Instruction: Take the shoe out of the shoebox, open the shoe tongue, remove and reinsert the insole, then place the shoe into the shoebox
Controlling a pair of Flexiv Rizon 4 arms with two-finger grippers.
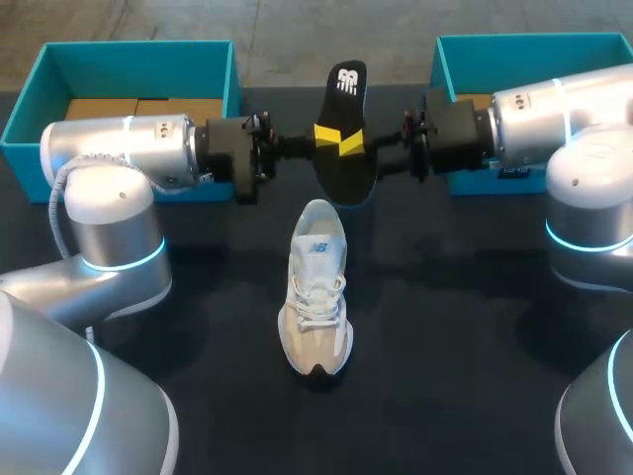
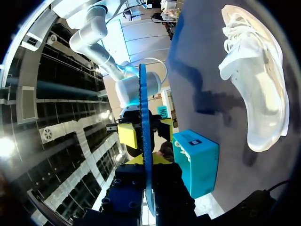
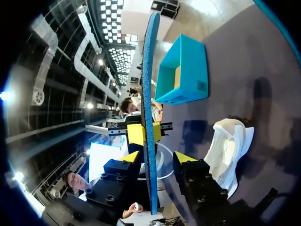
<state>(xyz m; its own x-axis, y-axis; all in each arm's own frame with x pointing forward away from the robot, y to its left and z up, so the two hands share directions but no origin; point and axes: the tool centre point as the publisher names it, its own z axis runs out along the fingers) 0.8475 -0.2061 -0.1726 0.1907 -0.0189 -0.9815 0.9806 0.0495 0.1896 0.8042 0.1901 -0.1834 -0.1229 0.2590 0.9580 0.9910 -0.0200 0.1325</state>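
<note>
A black insole (image 1: 341, 148) with a blue underside hangs in the air behind the white sneaker (image 1: 316, 287), which stands upright on the dark table, toe toward the front. My left gripper (image 1: 322, 137) is shut on the insole's left edge. In the left wrist view the insole (image 2: 143, 117) runs edge-on out of that gripper (image 2: 146, 160). My right gripper (image 1: 354, 144) comes from the other side. In the right wrist view its fingers straddle the insole (image 3: 149, 94), one touching and one standing clear, so the gripper (image 3: 160, 157) is open. The sneaker (image 3: 228, 150) lies below it.
Two teal shoeboxes stand at the back of the table, one at the left (image 1: 138, 47) behind my left arm and one at the right (image 1: 534, 40) behind my right arm. The sneaker (image 2: 256, 84) has bare dark tabletop all around it.
</note>
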